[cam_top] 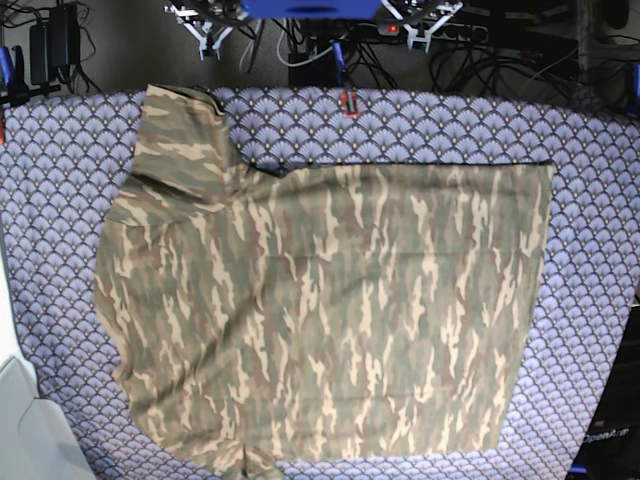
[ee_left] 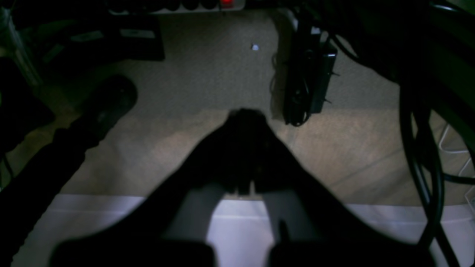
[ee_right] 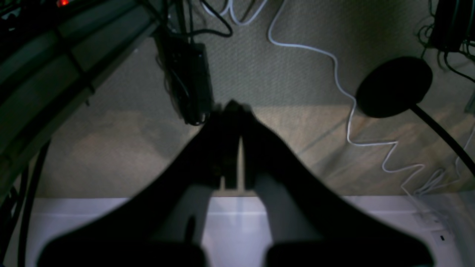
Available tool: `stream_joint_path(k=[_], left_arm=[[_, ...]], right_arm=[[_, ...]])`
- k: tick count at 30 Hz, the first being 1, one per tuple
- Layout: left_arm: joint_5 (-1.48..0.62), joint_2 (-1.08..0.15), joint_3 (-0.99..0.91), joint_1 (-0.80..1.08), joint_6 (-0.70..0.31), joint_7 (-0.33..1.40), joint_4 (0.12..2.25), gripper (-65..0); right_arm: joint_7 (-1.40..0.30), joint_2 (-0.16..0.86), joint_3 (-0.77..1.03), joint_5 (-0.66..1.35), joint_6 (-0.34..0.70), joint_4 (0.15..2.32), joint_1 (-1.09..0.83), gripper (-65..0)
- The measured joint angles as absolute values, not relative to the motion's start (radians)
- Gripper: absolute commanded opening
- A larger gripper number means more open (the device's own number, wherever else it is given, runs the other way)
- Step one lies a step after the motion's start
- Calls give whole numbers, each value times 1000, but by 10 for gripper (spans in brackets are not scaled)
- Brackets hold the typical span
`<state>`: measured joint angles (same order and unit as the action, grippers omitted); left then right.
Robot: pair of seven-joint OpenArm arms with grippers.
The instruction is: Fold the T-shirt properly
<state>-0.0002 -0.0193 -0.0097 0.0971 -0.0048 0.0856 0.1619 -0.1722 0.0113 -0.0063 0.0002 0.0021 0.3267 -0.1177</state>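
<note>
In the base view the camouflage T-shirt (cam_top: 330, 310) lies spread flat on the purple scallop-patterned tablecloth (cam_top: 60, 180). One sleeve (cam_top: 185, 130) points to the upper left, and a dark strip of collar (cam_top: 265, 168) shows at the top edge. Both grippers appear at the top edge of that view. In the left wrist view my left gripper (ee_left: 246, 115) is shut, holds nothing, and hangs over the floor beyond the table's pale edge (ee_left: 111, 222). In its own view my right gripper (ee_right: 232, 107) is likewise shut and empty over the floor. No shirt shows in either wrist view.
A small red object (cam_top: 349, 102) sits at the tablecloth's far edge. Below the table lie a black power adapter (ee_left: 308, 85), a white cable (ee_right: 341, 85), a round black stand base (ee_right: 393, 85) and dark cables (ee_left: 423, 155).
</note>
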Motion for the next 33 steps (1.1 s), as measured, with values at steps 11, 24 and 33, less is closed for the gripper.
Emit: stream_joint_path(k=[11, 24, 33], left_arm=[[0, -19, -10, 97, -5, 86, 162, -646], [0, -19, -10, 105, -4, 86, 163, -646], [0, -22, -7, 105, -5, 86, 163, -646]], right_arm=[[-172, 12, -6, 0, 2, 327, -118, -650], [-180, 11, -6, 1, 2, 415, -173, -648], [-179, 11, -6, 1, 2, 417, -173, -650]])
